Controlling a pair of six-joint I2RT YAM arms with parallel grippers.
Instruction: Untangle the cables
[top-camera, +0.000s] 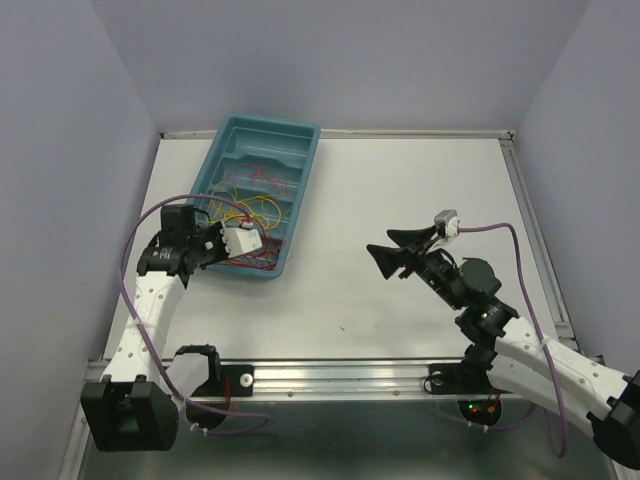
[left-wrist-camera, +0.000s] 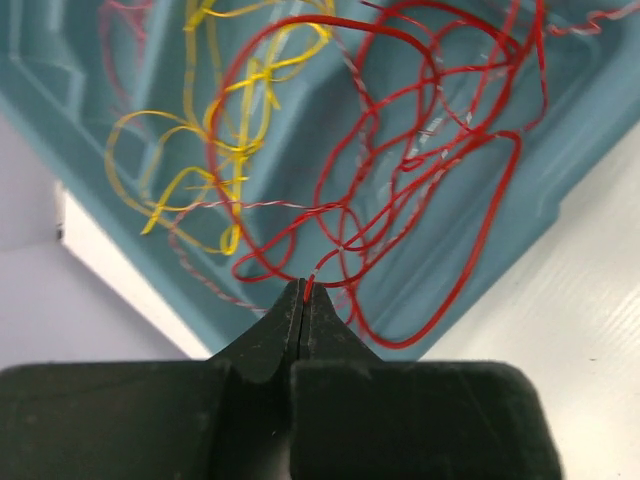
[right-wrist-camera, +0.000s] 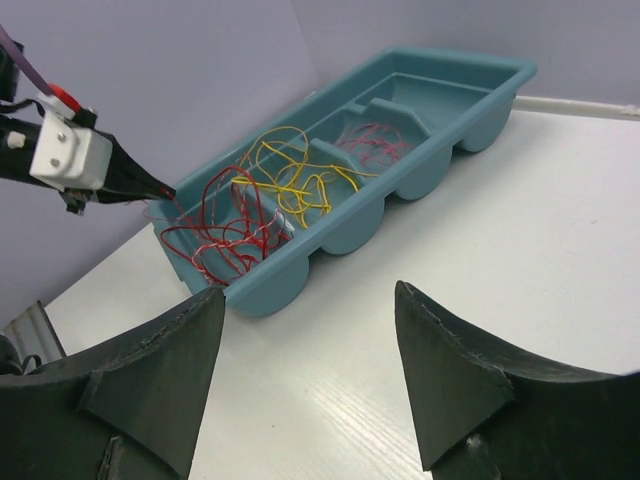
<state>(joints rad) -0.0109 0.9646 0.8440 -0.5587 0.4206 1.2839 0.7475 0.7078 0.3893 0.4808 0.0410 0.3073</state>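
1. Two black grippers are in view, and we take the left gripper (left-wrist-camera: 303, 292) first. Its matte, wedge-shaped fingers are pressed flat together, and the tips pinch the end of one red strand right at the seam.
2. Thin curly red and yellow wire cables (right-wrist-camera: 225, 240) lie in a teal moulded plastic tray (right-wrist-camera: 350, 235). The tray is a long rectangle with rounded, scalloped outer walls, and low ribs split it into compartments.
3. Red strands (left-wrist-camera: 340, 240) form glossy, springy loops, and we spot some finer twisted red-and-white ones mixed in. They bunch in the end compartment nearest the left gripper, and a few loops rise above the rim there.
4. Yellow strands (left-wrist-camera: 243, 150) are just as thread-thin and lie in kinked loops in the next compartment along. They overlap the red bunch at its edge.
5. We mark a smaller red tangle (right-wrist-camera: 375, 140) in the compartment beyond the yellow one.
6. On the right gripper (right-wrist-camera: 307, 295) the jaws stand wide apart with only bare table between them. The fingers are pointed and triangular, with a matte, slightly grainy surface. The gripper hangs over the table, well apart from the tray and the cables.
7. The white table (top-camera: 420, 180) is flat and smooth with faint straight grain lines. The tray sits on its far-left part, slightly angled.
8. A white boxy plastic block (right-wrist-camera: 68, 158) sits on the left wrist just behind the closed fingers.
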